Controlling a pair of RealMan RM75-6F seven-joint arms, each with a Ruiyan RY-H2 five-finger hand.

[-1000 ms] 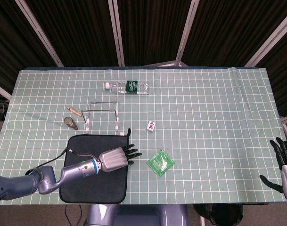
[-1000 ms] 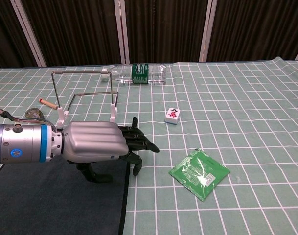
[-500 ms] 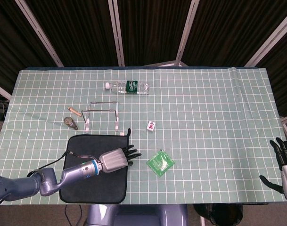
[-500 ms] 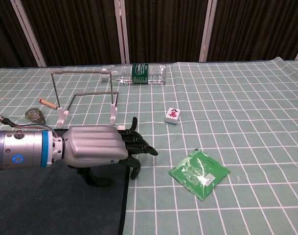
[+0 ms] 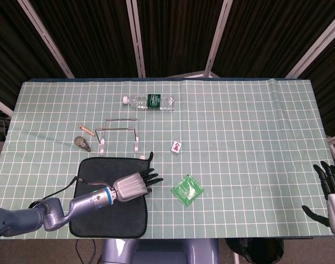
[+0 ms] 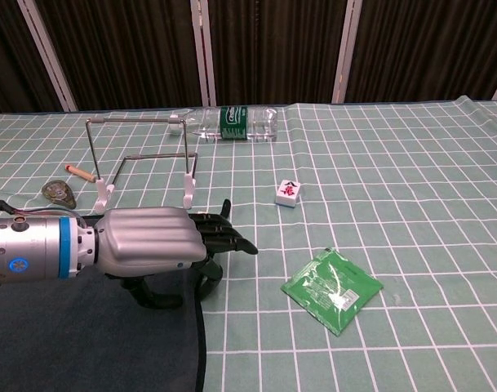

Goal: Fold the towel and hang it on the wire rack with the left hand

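The dark towel [image 5: 109, 203] lay flat near the front left edge of the surface. The left hand [image 6: 162, 241] rested at its right edge, fingers [image 6: 224, 235] curled at the hem, likely to lift that side. The wire rack [image 5: 119, 135] stood just behind it.

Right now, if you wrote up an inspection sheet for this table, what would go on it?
Surface: green checked cloth over the table.
Job's things: dark towel lying flat at the near left edge; wire rack upright behind it, bare.
Clutter: water bottle on its side; green packet; small white tile; wooden peg; small dark round thing.
Robot hands: left robot hand at the towel's right edge, fingers curled at the hem; right robot hand open, off the table's right edge.
Cables: thin wire along the left wrist.
Surroundings: dark curtains with pale frame bars.
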